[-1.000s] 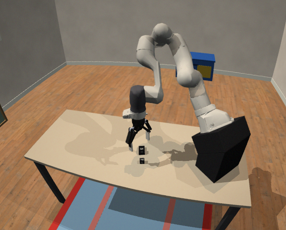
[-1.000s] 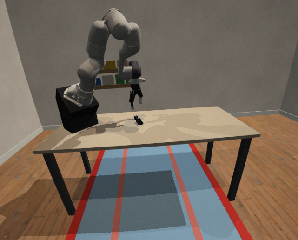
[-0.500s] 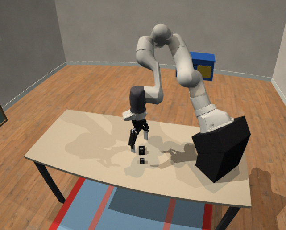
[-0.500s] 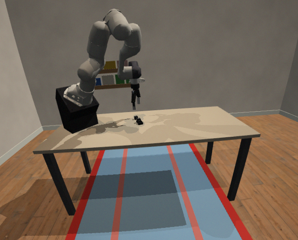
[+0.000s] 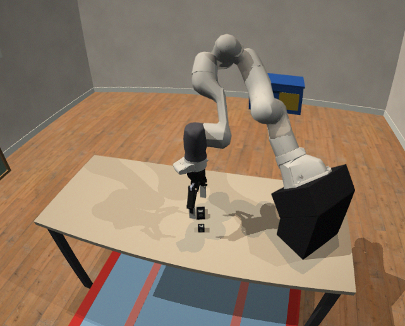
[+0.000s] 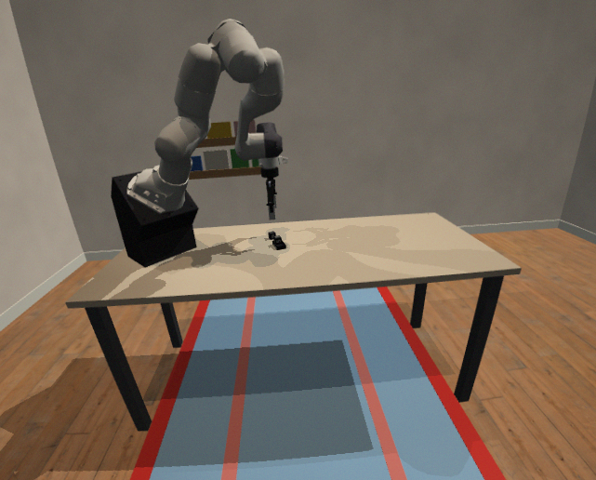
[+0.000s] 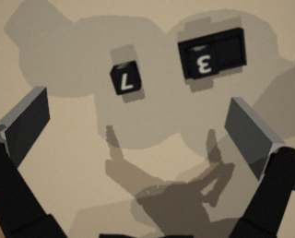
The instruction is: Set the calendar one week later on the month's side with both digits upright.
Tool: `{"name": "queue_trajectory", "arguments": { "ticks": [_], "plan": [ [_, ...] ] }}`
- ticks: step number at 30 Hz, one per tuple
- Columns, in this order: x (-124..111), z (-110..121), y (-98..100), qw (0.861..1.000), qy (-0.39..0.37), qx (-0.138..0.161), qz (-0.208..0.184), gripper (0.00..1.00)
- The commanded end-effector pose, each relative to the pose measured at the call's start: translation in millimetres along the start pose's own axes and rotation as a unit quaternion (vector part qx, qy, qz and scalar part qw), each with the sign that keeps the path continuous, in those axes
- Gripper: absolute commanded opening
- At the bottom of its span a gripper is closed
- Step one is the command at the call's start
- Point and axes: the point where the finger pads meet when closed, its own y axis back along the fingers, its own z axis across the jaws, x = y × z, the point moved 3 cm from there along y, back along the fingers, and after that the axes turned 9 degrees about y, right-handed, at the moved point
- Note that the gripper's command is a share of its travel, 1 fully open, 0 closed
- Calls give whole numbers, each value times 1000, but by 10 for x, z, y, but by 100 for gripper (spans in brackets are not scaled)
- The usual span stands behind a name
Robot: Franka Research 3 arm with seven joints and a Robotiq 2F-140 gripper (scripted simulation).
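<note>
A small black calendar tray lies on the table and holds one black cube with a white 3 on its top face; the space beside that cube looks empty. A second black cube lies loose on the table left of the tray, with a 7 on top. My gripper is open and empty, pointing down above the table a little short of both. In the top view, the gripper hangs just above the tray, and the loose cube lies nearer the front edge. The month's name is not visible.
The arm's black base block stands at the table's right end in the top view. In the exterior view, the tray and the loose cube lie near the table's middle, right of the base.
</note>
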Motion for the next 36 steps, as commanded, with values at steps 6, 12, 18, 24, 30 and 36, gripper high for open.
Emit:
{"name": "queue_trajectory", "arguments": {
  "ticks": [6,12,18,24,30,36],
  "plan": [
    [2,-25,-9,992,127,-1,-7,100],
    [-5,-40,-17,985,173,-1,-8,100],
    [-12,-56,-26,975,221,-2,-8,100],
    [-19,-71,-34,963,269,-2,-8,100],
    [-25,-84,-42,951,308,-2,-9,100],
    [-33,-100,-52,933,359,-3,-9,100]
  ]
}}
